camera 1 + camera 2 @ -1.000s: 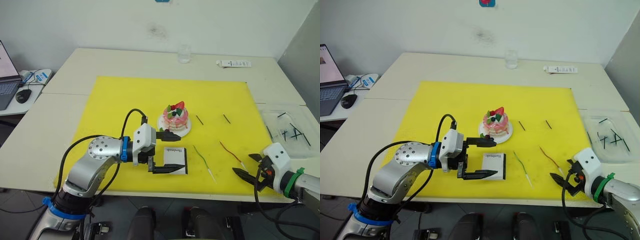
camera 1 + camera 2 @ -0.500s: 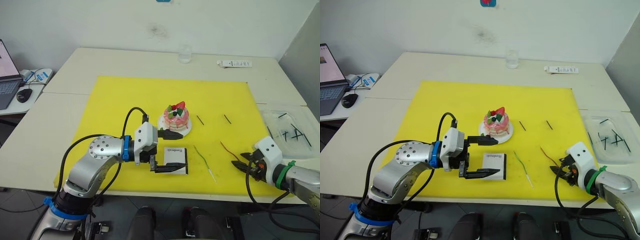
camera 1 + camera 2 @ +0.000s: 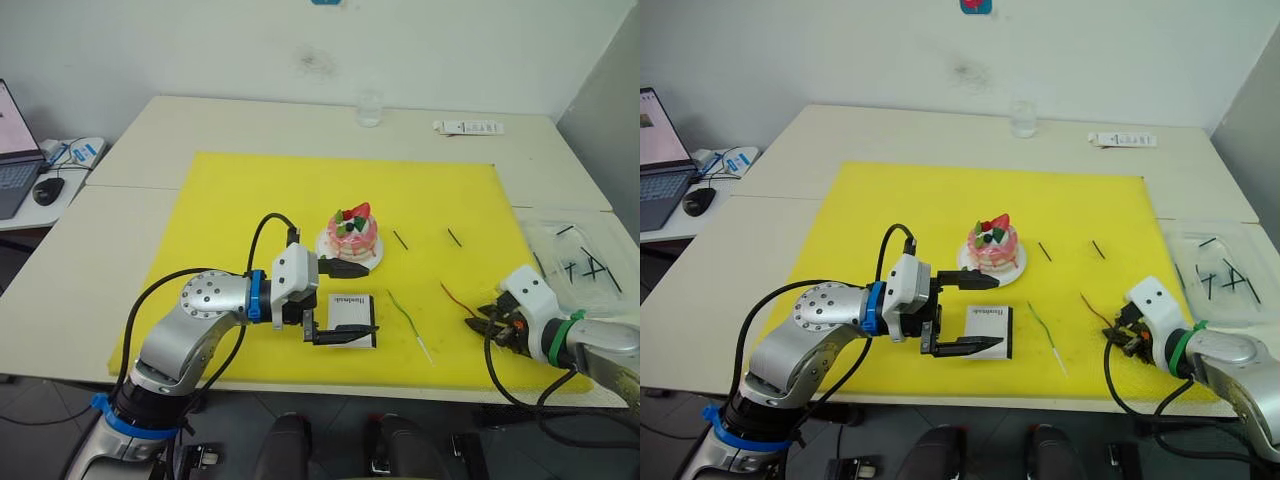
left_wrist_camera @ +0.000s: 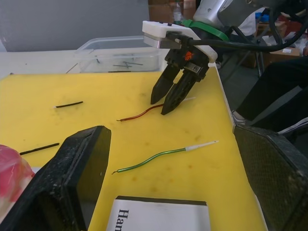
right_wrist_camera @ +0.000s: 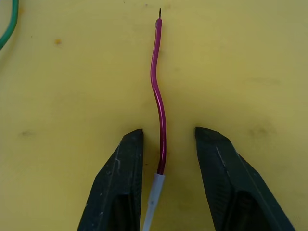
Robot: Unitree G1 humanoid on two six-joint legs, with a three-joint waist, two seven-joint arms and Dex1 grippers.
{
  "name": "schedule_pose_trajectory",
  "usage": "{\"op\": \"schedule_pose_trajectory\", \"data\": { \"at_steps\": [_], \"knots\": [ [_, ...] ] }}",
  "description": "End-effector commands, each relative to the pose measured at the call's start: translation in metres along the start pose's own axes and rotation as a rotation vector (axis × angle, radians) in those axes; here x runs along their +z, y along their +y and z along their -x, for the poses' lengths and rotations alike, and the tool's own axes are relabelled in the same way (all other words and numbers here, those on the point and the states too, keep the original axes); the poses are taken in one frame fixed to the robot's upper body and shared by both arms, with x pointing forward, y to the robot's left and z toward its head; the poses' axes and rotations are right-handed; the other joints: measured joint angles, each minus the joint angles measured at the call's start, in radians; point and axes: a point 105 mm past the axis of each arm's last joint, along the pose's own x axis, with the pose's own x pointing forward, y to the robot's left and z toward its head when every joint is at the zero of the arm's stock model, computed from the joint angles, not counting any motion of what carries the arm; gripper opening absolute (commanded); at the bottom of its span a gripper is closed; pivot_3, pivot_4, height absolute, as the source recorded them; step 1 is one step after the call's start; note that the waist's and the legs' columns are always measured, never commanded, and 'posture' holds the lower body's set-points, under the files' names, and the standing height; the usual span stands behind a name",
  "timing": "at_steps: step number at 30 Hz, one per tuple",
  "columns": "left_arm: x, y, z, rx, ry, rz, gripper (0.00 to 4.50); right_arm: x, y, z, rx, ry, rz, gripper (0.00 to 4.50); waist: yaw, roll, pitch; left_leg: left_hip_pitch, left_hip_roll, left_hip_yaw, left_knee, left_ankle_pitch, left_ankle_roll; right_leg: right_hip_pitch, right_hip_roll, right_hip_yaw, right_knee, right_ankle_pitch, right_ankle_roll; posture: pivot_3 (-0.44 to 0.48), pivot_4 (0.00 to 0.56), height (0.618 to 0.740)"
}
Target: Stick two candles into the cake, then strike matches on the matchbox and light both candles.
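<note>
The pink cake (image 3: 354, 232) on its white plate (image 3: 325, 250) stands mid-mat. In front of it lies the white matchbox (image 3: 350, 318). My left gripper (image 3: 366, 302) is open, one finger by the plate and the other at the matchbox's front edge. The green candle (image 3: 408, 318) lies right of the matchbox. Further right lies the red-brown candle (image 5: 159, 106); my right gripper (image 3: 480, 322) straddles it near its white end, fingers (image 5: 120, 183) apart with a gap on each side. Two short dark matches (image 3: 399, 240) lie right of the cake.
A clear tray (image 3: 570, 262) holding several dark sticks sits off the yellow mat's right edge. At the table's far side stand a glass (image 3: 368, 107) and a white remote (image 3: 468, 127). A laptop (image 3: 12, 150) and mouse sit far left.
My right gripper shifted slightly at the red-brown candle's white end, and its fingers narrowed around it. The left arm stayed put.
</note>
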Motion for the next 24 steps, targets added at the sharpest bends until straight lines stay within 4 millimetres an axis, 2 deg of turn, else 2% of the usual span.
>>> {"op": "schedule_pose_trajectory", "data": {
  "at_steps": [1,7,10,13,14,21,24],
  "knots": [
    [0.0088,-0.0041,-0.0032,-0.015,-0.022,-0.046,4.50,-0.0025,-0.0048,0.0008,-0.001,0.047,-0.013,1.67,0.000,0.000,0.000,0.000,0.000,0.000,0.000,0.000,0.000,0.000,0.000,0.000,0.000,0.000,0.000,0.000,0.150,0.740],
    [0.0081,-0.0053,-0.0037,-0.005,-0.025,-0.046,4.50,-0.0073,-0.0105,-0.0016,-0.003,0.079,-0.020,1.67,0.000,0.000,0.000,0.000,0.000,0.001,0.000,0.000,0.000,0.000,0.000,0.002,0.000,0.000,0.000,0.000,0.150,0.740],
    [0.0068,-0.0069,-0.0027,0.000,-0.023,-0.042,4.50,-0.0042,-0.0125,-0.0011,0.001,0.063,-0.022,1.11,0.000,0.000,0.000,0.000,0.000,0.001,0.000,0.000,0.000,0.000,0.000,0.003,0.000,0.001,0.001,0.000,0.150,0.740],
    [0.0057,-0.0077,-0.0022,0.004,-0.021,-0.039,4.50,-0.0006,-0.0097,-0.0001,0.028,0.048,-0.029,0.16,0.000,0.000,0.000,0.000,-0.001,0.001,0.000,0.000,0.000,0.000,0.002,0.006,0.000,0.001,0.002,0.000,0.150,0.740],
    [0.0056,-0.0080,-0.0022,0.005,-0.022,-0.037,4.50,-0.0001,-0.0089,0.0007,0.034,0.046,-0.036,0.03,0.000,0.000,0.000,0.000,-0.001,0.001,0.001,0.000,0.000,0.000,0.002,0.007,0.000,0.001,0.002,0.000,0.150,0.740],
    [0.0050,-0.0070,-0.0023,0.005,-0.019,-0.037,4.50,-0.0041,-0.0126,0.0028,0.027,0.051,-0.052,0.03,0.000,0.000,0.000,0.000,-0.001,0.002,0.000,0.000,0.000,0.000,0.003,0.009,-0.001,0.001,0.002,0.000,0.150,0.740],
    [0.0054,-0.0056,-0.0030,0.002,-0.019,-0.040,4.50,0.0014,-0.0126,0.0044,0.043,0.013,-0.070,0.03,0.000,0.000,0.000,0.000,-0.001,0.002,0.000,0.000,0.000,0.000,0.003,0.009,-0.001,0.001,0.002,0.000,0.150,0.740]
  ]
}}
